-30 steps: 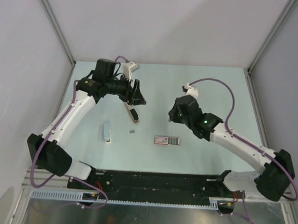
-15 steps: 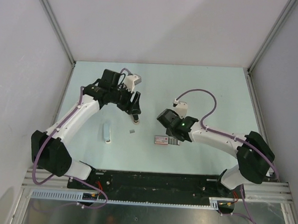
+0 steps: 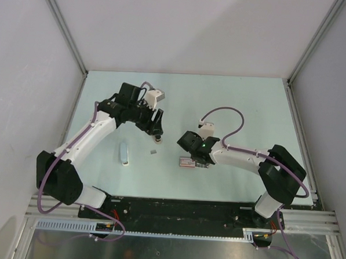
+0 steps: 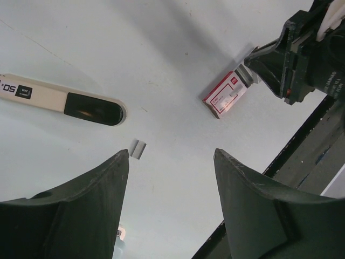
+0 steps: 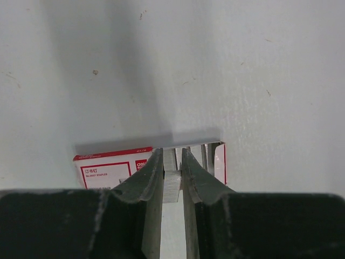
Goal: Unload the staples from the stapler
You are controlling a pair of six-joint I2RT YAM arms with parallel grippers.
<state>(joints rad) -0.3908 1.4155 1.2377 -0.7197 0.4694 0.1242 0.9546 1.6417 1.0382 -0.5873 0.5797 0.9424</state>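
The stapler appears to be the cream oblong with a black end; it lies flat, and its end peeks out below my left gripper. That left gripper hangs open above the table, holding nothing. A loose strip of staples lies beside the stapler. My right gripper is shut on another grey strip of staples, right over the open end of a red-and-white staple box. The box lies mid-table, with the right gripper on its right end.
A light blue oblong thing lies left of the loose strip. The black rail with the arm bases runs along the near edge. Grey walls close in the table at the back and sides.
My right arm has come down and towards the near edge, bringing its shut gripper onto the box's open end. My left gripper has turned and shifted slightly over the stapler.
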